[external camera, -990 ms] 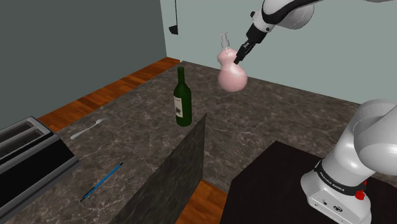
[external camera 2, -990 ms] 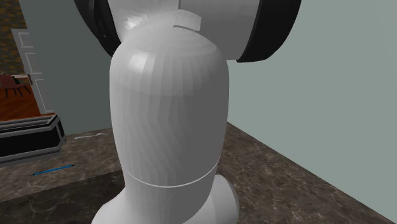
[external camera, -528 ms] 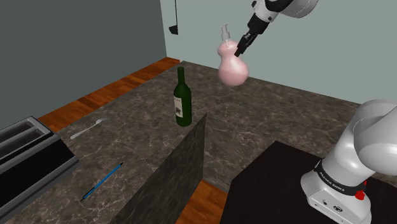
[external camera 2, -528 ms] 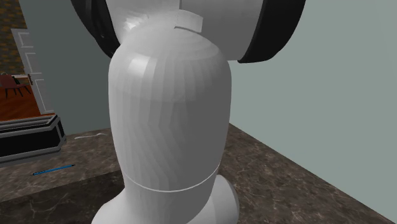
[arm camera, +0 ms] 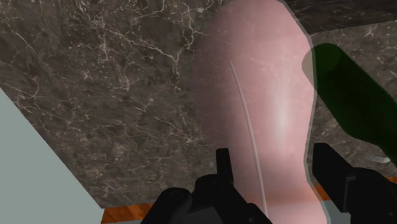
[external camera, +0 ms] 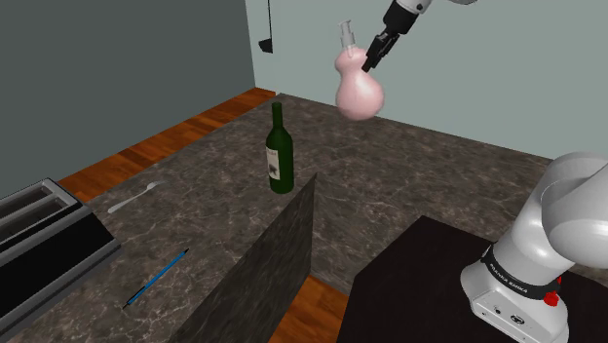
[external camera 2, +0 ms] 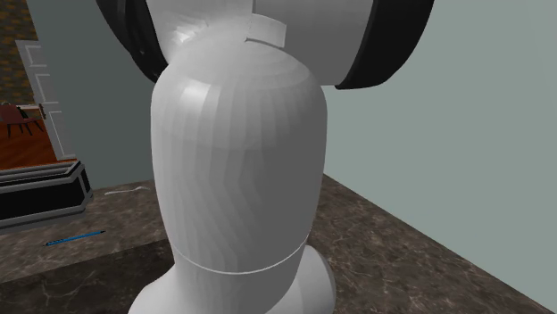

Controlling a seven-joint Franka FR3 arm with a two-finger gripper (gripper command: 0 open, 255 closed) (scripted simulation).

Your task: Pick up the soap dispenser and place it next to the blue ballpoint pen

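One dispenser [external camera: 357, 90], one pen [external camera: 156, 279], one bottle [external camera: 280, 151]

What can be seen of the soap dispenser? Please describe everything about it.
The soap dispenser is a pale pink, slightly see-through flask with a round belly, a narrow neck and a clear pump on top. A thin tube shows inside it. It hangs in the air, slightly tilted, above the dark marbled counter, clasped near the neck by the black pincer. Nothing else touches it.
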